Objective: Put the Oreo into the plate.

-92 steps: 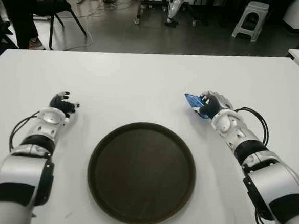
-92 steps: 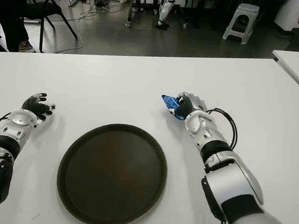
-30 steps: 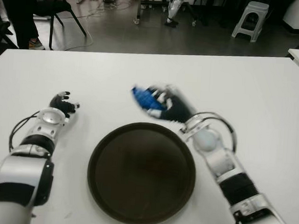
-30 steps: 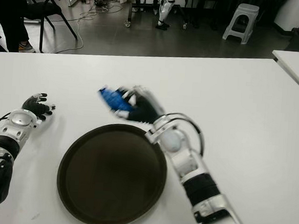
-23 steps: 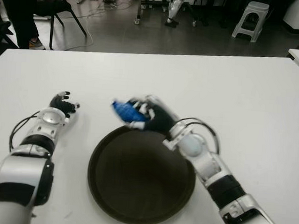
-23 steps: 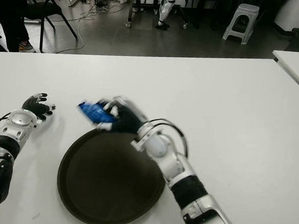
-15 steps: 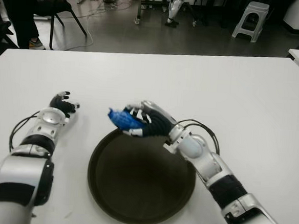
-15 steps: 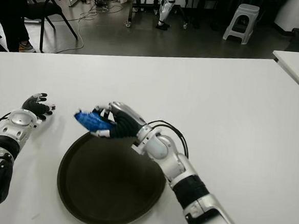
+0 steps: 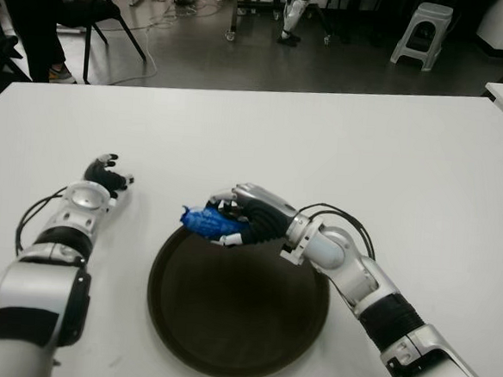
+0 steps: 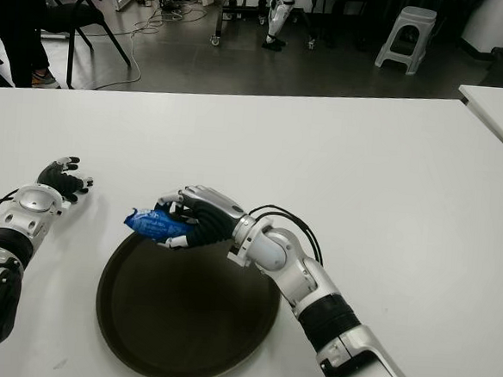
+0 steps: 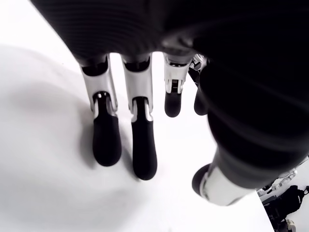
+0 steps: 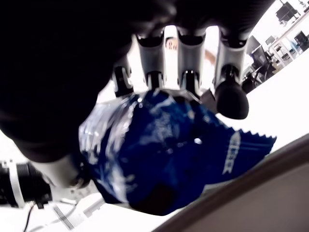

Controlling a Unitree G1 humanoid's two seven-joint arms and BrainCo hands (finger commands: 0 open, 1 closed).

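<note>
- The right hand [image 10: 199,215] reaches across from the right and shows over the far-left rim of the plate [image 10: 186,339], its fingers [image 10: 207,199] curled around a blue Oreo packet [image 10: 156,223].
- The packet pokes out to the left of the hand, over the plate's far-left edge.
- The plate is dark, round and bare inside, and sits on the white counter [image 10: 391,164] near the robot.
- The left hand [image 10: 60,176] shows at the left side of the counter, well apart from the plate, holding nothing.
- Beyond the counter's far edge lies a dark floor with a white stool [image 10: 406,34] at far right and a black chair [image 10: 69,16] at far left.
</note>
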